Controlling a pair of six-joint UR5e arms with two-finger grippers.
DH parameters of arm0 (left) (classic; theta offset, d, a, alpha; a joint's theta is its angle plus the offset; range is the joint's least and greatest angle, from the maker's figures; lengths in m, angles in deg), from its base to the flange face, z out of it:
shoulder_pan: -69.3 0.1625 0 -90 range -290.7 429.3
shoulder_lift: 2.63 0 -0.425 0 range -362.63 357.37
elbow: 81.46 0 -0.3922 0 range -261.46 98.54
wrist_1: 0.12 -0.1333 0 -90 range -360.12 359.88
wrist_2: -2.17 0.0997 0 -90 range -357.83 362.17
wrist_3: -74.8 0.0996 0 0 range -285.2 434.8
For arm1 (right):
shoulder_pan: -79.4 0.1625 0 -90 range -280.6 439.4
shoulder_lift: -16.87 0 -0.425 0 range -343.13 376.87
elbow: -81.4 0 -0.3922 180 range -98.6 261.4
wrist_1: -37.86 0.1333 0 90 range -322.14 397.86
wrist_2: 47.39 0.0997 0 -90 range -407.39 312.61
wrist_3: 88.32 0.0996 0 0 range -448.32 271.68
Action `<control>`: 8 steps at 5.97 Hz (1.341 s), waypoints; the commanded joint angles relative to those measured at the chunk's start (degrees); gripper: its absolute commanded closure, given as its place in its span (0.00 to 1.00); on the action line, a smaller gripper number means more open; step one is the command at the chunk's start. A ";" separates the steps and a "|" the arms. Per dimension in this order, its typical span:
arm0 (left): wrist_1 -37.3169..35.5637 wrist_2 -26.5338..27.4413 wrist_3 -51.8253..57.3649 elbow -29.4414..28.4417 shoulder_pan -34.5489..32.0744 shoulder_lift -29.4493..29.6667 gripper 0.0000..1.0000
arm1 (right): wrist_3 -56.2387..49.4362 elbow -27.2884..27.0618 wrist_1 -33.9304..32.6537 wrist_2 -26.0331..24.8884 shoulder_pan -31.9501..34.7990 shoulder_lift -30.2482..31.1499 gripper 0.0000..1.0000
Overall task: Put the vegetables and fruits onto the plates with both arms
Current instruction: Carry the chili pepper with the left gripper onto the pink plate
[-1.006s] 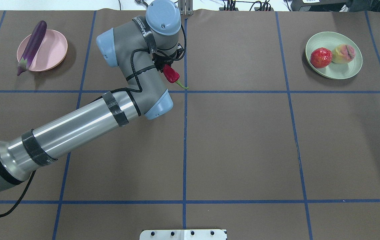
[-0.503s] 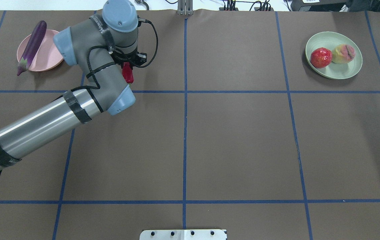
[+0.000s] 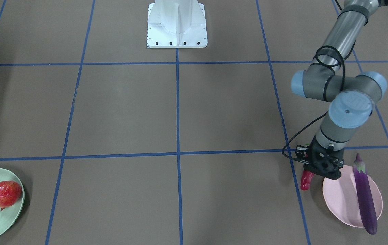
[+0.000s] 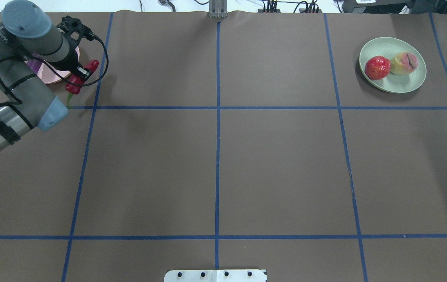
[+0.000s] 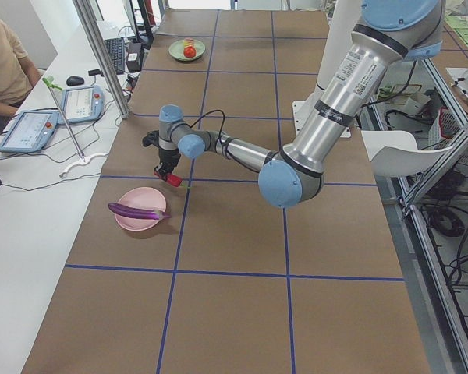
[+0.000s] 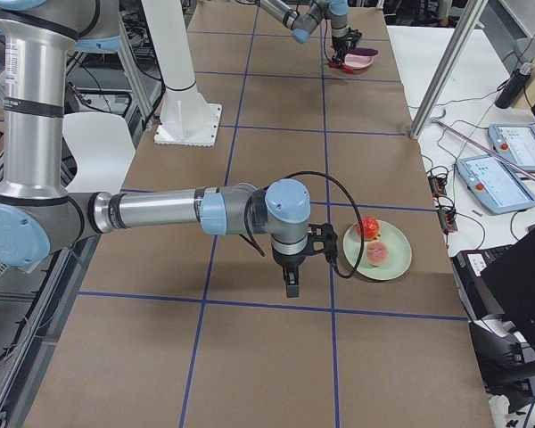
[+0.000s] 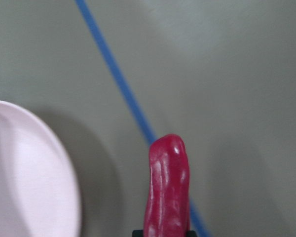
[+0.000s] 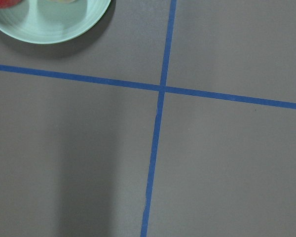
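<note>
- The left arm (image 4: pixel 15 82) is swinging away from the table's centre line towards the far left corner. It is carrying the red chili pepper (image 4: pixel 74 84) with it, and a second ago that pepper was hanging near the middle of the table.
- The left gripper (image 4: pixel 84 73) is pinching the chili across its body. In the wrist view the red tip is sticking out forward, over the brown table and a blue tape line.
- The chili is now hanging just beside the pink plate (image 3: pixel 342 199), on the side facing the table's centre, and is not yet over it. To my eye the carry is nearly finishing, and a short move sideways over the rim is what is remaining before release.
- The pink plate is already holding the eggplant (image 3: pixel 365 199). It is lying lengthwise along one side with both ends overhanging the rim, so the bare half nearer the gripper is looking like the place for the chili.
- The mint green plate (image 4: pixel 402 85) is sitting well apart at the far right, holding the pomegranate-like fruit (image 4: pixel 377 67) and the peach (image 4: pixel 404 63), which are touching each other.
- The right gripper (image 6: pixel 291 287) is hovering over bare table near the green plate. Whether its fingers are spread or together I cannot tell.
- Judging by the plates, the fruit half is looking done, and the chili is the last item waiting to be placed.
</note>
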 commanded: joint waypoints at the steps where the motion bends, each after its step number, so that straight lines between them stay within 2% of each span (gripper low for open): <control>1: 1.17 -1.06 2.98 -9.81 -3.85 4.56 1.00 | 0.09 0.00 0.00 0.06 -0.03 0.00 0.00; 3: 0.13 -2.72 2.46 -12.49 -6.04 7.13 1.00 | 0.09 0.00 0.00 0.06 -0.03 0.00 0.00; 4: -6.41 -10.13 2.97 -11.97 -8.93 8.89 1.00 | 0.09 -0.09 0.09 0.06 -0.03 -0.09 0.00; 5: -7.43 -10.12 2.80 -12.66 -10.78 8.99 1.00 | 0.09 -0.09 0.09 0.06 -0.03 -0.09 0.00; 6: -7.36 -9.86 2.28 -15.63 -11.93 8.91 0.78 | 0.09 -0.09 0.09 0.06 -0.03 -0.09 0.00; 7: -6.57 -9.85 0.19 -16.79 -11.51 8.56 0.34 | 0.09 -0.09 0.00 -0.02 -0.03 0.00 0.00; 8: -5.61 -9.85 -1.23 -16.37 -10.55 8.38 0.00 | 0.09 -0.09 0.00 0.06 -0.03 -0.09 0.00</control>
